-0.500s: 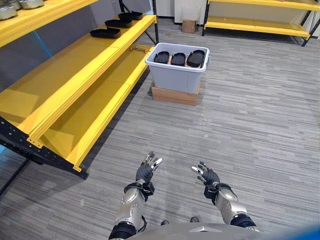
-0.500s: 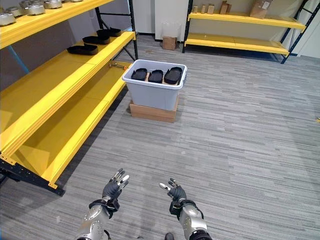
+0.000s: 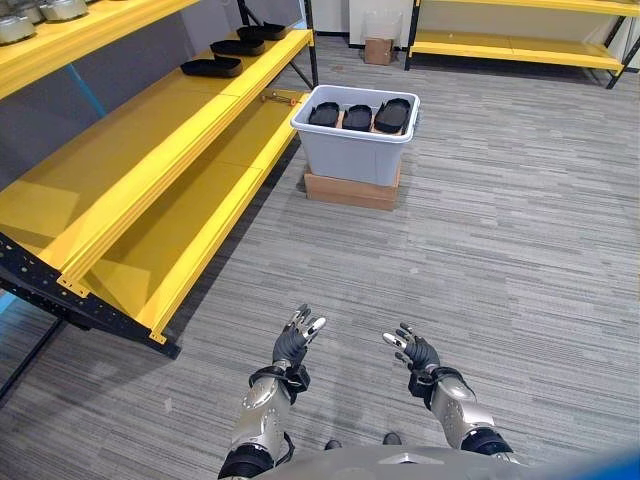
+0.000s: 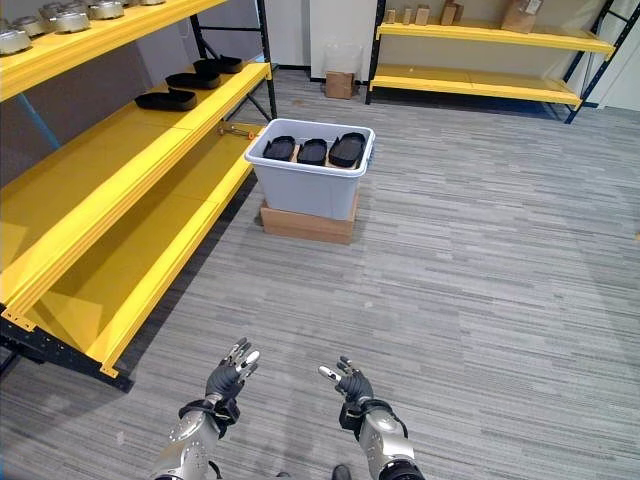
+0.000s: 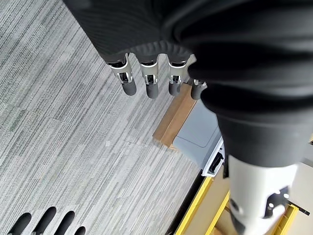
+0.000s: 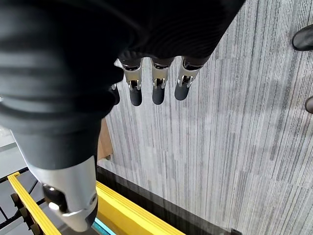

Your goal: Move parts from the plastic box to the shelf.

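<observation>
Parts (image 3: 358, 117), three dark ones in a row, lie in the grey box (image 3: 352, 152), well ahead of my hands. Nearest me, my left hand (image 3: 292, 344) and right hand (image 3: 415, 352) hover side by side above the floor (image 3: 480, 230), fingers straight and spread, empty. Beyond them, to the left hand's side, runs the yellow shelf (image 3: 150, 150); the box sits on a cardboard base (image 3: 348, 190) beside it. More dark parts (image 3: 211, 66) rest on the shelf's far end.
</observation>
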Controlling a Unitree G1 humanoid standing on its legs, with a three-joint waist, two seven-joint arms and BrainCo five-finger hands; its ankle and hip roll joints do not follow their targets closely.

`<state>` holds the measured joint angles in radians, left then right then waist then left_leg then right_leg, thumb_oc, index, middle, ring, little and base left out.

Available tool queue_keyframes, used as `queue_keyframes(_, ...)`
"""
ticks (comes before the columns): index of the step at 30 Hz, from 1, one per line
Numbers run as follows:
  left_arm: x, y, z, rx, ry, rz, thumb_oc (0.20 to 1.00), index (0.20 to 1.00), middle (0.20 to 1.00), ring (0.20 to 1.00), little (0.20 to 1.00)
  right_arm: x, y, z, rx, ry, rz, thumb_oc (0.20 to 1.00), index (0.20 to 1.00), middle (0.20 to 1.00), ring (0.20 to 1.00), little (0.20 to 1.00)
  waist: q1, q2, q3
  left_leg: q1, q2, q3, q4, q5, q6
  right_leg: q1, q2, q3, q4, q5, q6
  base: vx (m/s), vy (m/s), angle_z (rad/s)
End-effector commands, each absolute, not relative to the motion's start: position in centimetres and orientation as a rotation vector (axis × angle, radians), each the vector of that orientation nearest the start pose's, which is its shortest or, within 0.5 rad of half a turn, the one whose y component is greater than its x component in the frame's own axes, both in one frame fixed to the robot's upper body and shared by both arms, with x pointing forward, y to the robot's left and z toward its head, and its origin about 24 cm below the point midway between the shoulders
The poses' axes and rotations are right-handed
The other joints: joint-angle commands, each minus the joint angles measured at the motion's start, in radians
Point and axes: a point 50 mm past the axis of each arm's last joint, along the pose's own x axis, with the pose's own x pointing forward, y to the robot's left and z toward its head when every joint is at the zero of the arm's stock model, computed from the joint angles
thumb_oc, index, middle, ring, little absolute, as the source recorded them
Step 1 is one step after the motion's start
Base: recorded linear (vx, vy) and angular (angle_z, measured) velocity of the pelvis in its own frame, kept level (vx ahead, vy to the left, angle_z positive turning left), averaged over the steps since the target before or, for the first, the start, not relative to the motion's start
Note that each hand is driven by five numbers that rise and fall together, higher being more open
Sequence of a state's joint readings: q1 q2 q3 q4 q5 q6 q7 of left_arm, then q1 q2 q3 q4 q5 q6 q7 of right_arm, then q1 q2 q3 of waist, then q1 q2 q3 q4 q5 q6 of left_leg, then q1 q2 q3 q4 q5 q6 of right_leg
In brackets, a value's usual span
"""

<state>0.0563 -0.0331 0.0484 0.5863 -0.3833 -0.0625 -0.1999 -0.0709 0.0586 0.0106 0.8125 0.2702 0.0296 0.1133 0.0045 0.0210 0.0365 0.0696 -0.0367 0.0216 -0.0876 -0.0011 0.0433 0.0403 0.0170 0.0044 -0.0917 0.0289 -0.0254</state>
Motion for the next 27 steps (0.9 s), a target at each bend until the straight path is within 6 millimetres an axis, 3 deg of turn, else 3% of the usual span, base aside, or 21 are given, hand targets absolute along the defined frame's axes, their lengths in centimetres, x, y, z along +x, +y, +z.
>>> queue_keyframes(1,21.4,13.2,-7.8,-0.515,0.434,-0.048,1.000,1.000,1.000,1.000,1.000,20.9,-11.2,-10.5,0.368,0.702,0.075,1.000,1.000,1.000,1.000,1.000,0.005,0.004,-0.039,-0.024,0.007,-0.020,0.000,-0.005,-0.021,-0.007,0.006,0.027,0.004,-0.010,-0.002,0.00,0.000,0.00)
queue_keyframes(7,21.6,13.5,-7.6,-0.495,0.428,-0.042,1.000,1.000,1.000,1.000,1.000,21.0,-11.1,-10.4,0.363,0.698,0.082,1.000,1.000,1.000,1.000,1.000,0.006,0.000,-0.035,-0.020,0.006,-0.020,0.000,-0.005,-0.021,-0.003,0.005,0.025,0.004,-0.008,-0.002,0.00,0.000,0.00)
queue_keyframes(15,22.3,14.7,-6.9,-0.442,0.398,-0.030,1.000,1.000,1.000,1.000,1.000,22.8,-11.2,-9.0,0.306,0.626,0.101,1.000,1.000,1.000,1.000,1.000,0.010,0.006,-0.003,0.006,-0.006,-0.025,0.000,0.032,-0.026,0.019,0.002,0.031,0.006,0.029,-0.005,-0.01,0.060,0.00)
queue_keyframes(21,22.6,15.7,-6.6,-0.382,0.394,-0.037,1.000,1.000,1.000,1.000,1.000,24.0,-10.9,-8.0,0.310,0.586,0.110,1.000,1.000,1.000,1.000,1.000,0.013,0.029,0.050,0.046,-0.025,-0.039,0.000,0.050,-0.026,-0.039,0.012,0.055,0.204,0.030,-0.014,-0.01,0.144,-0.03)
queue_keyframes(23,22.4,15.8,-6.9,-0.373,0.408,-0.035,1.000,1.000,1.000,1.000,1.000,23.7,-11.2,-8.1,0.315,0.582,0.101,1.000,1.000,1.000,1.000,1.000,-0.007,0.075,0.103,0.088,-0.008,-0.041,0.000,0.062,-0.030,-0.149,0.059,0.041,0.482,0.056,-0.008,-0.01,0.291,-0.12)
queue_keyframes(25,22.5,15.5,-6.9,-0.381,0.409,-0.037,1.000,1.000,1.000,1.000,1.000,23.5,-11.5,-8.2,0.313,0.582,0.094,1.000,1.000,1.000,1.000,1.000,-0.022,0.095,0.145,0.124,-0.004,-0.045,0.000,0.061,-0.030,-0.223,0.090,0.039,0.628,0.042,-0.005,0.07,0.174,-0.11)
queue_keyframes(27,22.2,15.1,-7.2,-0.391,0.417,-0.033,1.000,1.000,1.000,1.000,1.000,23.3,-11.8,-8.6,0.319,0.601,0.084,1.000,1.000,1.000,1.000,1.000,-0.036,0.095,0.180,0.170,-0.017,-0.039,0.000,0.059,-0.035,-0.263,0.097,-0.009,0.555,0.031,-0.010,0.16,0.131,0.12)
